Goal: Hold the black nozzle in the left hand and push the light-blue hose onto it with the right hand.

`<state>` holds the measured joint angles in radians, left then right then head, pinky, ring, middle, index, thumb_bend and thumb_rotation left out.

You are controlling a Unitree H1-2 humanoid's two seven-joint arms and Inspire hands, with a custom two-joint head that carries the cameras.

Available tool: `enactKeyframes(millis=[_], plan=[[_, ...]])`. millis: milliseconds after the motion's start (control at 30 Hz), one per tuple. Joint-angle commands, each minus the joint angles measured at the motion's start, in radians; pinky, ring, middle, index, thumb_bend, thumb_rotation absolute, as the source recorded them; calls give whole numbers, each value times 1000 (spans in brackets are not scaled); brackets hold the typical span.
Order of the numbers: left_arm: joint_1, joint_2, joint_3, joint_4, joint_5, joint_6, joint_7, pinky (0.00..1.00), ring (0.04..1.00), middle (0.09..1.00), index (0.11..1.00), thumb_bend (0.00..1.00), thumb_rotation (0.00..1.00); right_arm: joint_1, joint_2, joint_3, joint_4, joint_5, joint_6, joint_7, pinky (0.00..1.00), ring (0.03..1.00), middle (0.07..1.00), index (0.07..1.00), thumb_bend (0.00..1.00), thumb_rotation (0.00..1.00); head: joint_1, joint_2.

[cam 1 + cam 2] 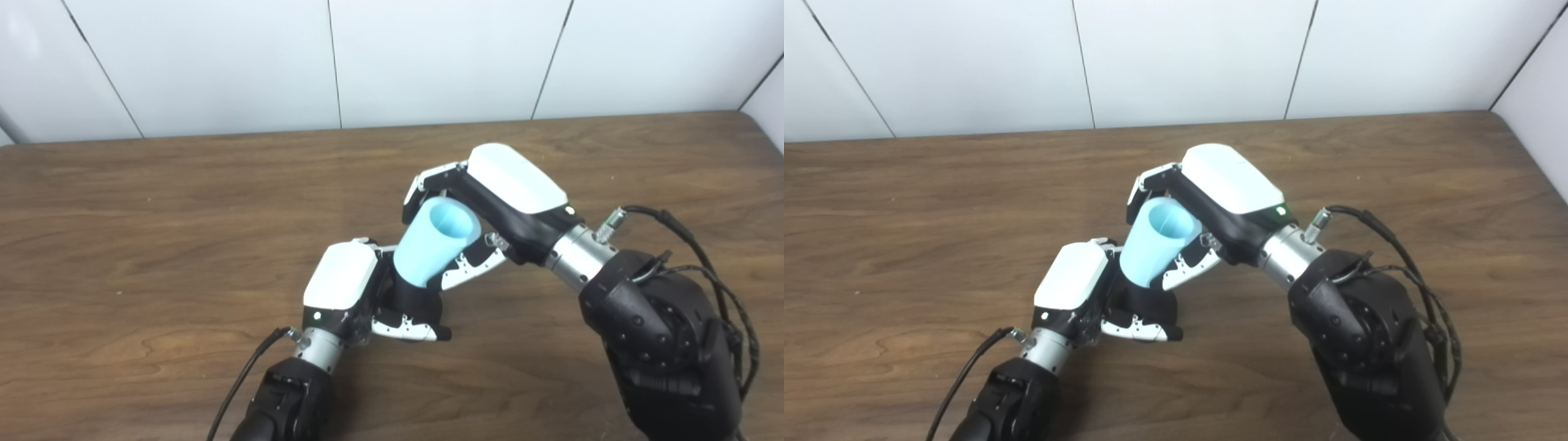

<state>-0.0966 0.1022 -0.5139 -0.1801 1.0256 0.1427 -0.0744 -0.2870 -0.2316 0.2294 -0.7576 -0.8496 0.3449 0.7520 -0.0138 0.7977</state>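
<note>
- Left hand (349, 288): fingers clenched around the black plastic nozzle (415, 300), held just above the brown wooden surface (153, 233), near centre
- Right hand (496, 196): fingers grasping the light-blue tapered hose (432, 245), thumb under it
- Hose tilted, open end (453, 219) up and to the right, narrow lower end seated over the nozzle top
- The two hands are close together, right hand farther and to the right of the left
</note>
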Motion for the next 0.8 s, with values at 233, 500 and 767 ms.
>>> enactKeyframes(millis=[233, 500, 767], plan=[[8, -3, -6, -7, 23, 7, -22, 818, 620, 441, 520, 519, 0, -10, 7, 16, -19, -10, -24, 0, 285, 349, 461, 540, 511, 0, 4, 6], [10, -4, -5, -6, 21, 0, -16, 814, 618, 440, 520, 519, 0, -15, -9, 55, 7, -21, -70, 1, 307, 364, 453, 530, 514, 0, 1, 9], [11, -6, -7, -13, 25, 5, -23, 815, 621, 438, 522, 519, 0, -18, -7, 63, 27, -14, -102, -18, 309, 367, 450, 534, 514, 0, 2, 12]])
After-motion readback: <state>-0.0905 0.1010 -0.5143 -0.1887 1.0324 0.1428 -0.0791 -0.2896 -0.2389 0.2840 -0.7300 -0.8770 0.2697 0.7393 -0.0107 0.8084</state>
